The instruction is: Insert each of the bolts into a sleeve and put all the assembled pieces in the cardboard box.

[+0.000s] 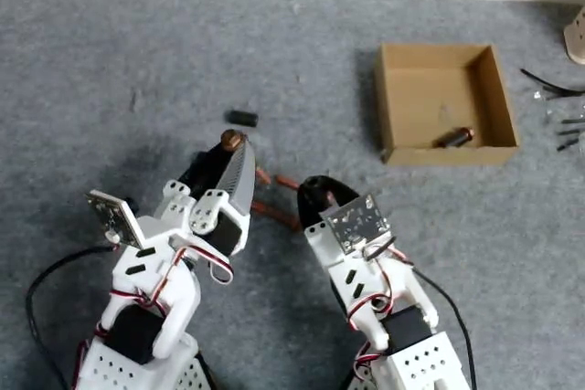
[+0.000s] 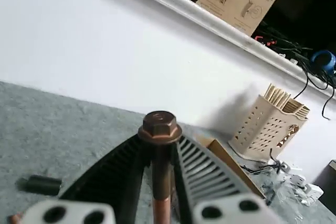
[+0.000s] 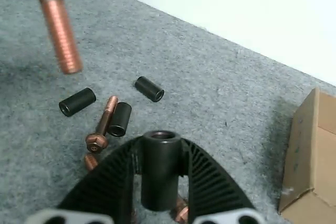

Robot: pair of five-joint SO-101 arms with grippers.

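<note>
Operator: Where is the bolt?

Inspector: Your copper bolt (image 2: 160, 129) stands upright between the fingers of the left gripper (image 2: 160, 144). Its flanged hex head sits just above the fingertips and the shank runs down the gap between them. The jaws are drawn in to the shank's width and clamp it on both sides. In your right wrist view the threaded end hangs in the air above the grey table (image 1: 137, 61).

Operator: And the sleeve?

Inspector: A black sleeve (image 3: 159, 177) stands upright in the right gripper (image 3: 160, 146), open bore uppermost and about level with the fingertips. Those jaws are closed to the sleeve's width and grip both its flanks. The bolt's threaded end is apart from the sleeve and not in the bore.

Operator: What lies around them?

Inspector: Three loose sleeves (image 3: 119, 119) lie on the table beyond the right gripper. A loose bolt (image 3: 102, 127) lies just beside the middle one, head toward the gripper. Further bolts lie partly hidden behind that gripper's fingers. The cardboard box (image 1: 393, 98) stands well apart on the right arm's side, farther out. One assembled piece (image 1: 452, 138) lies inside it against the near wall.
</note>
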